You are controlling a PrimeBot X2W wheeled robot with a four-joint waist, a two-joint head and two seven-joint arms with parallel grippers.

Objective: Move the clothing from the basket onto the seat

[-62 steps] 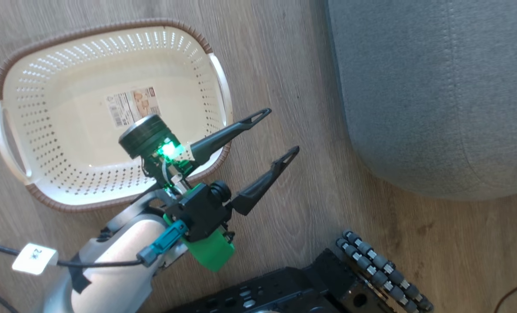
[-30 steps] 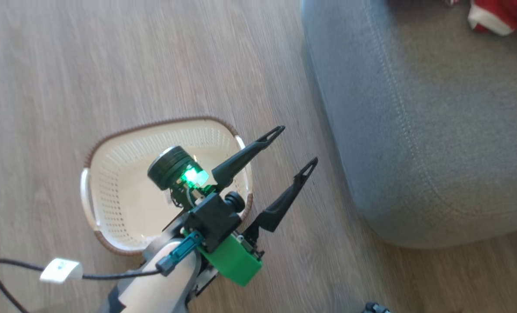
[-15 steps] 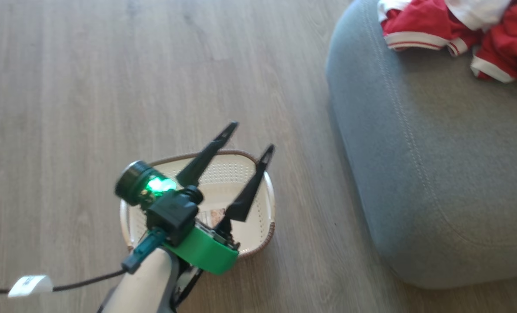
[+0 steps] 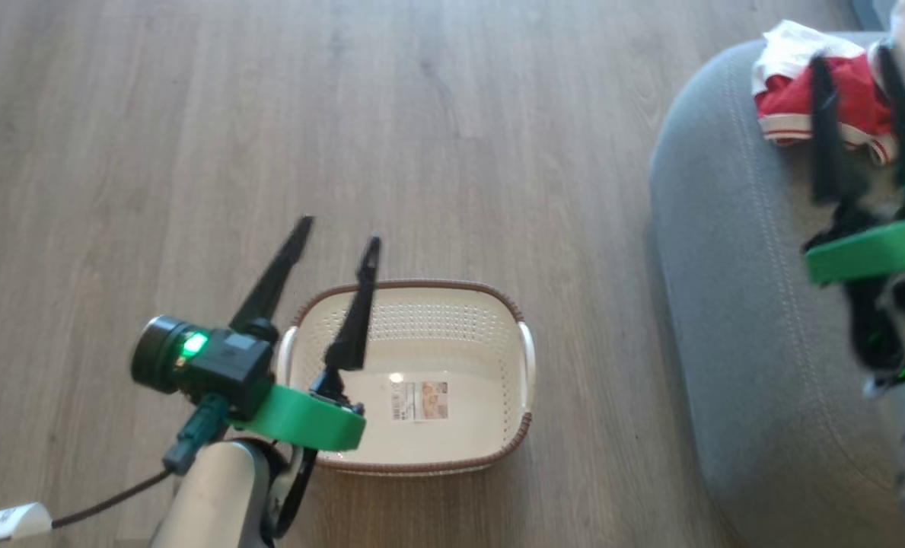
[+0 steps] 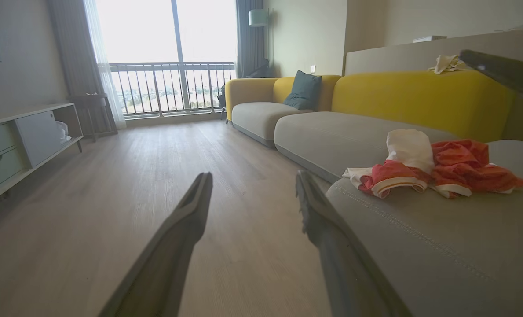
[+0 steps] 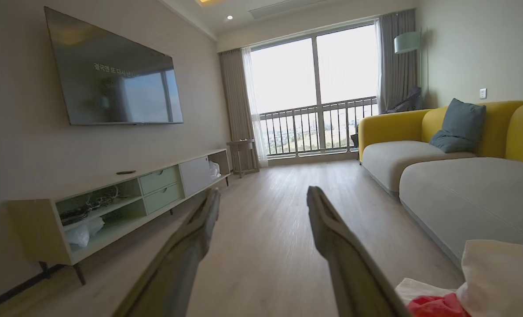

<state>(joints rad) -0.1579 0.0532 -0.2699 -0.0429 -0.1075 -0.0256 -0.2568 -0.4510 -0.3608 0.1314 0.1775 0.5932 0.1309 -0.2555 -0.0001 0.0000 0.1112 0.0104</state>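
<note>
Left gripper [image 4: 341, 231], fingers spread and empty, hangs over the emptied basket [image 4: 422, 285]. Right gripper [image 4: 852, 59], likewise spread and empty, hovers above the red clothing [image 4: 791, 106], heaped near the sofa seat [image 4: 734, 304] edge, where a careless brush could drag it off.

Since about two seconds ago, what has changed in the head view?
The head camera swung, so the whole view shifted. The left gripper, open throughout, went from the end of the basket nearest the seat to its far end. The right gripper, also open, has come into view by the clothing on the seat. The basket stayed empty on the floor; nothing was taken or let go.
</note>
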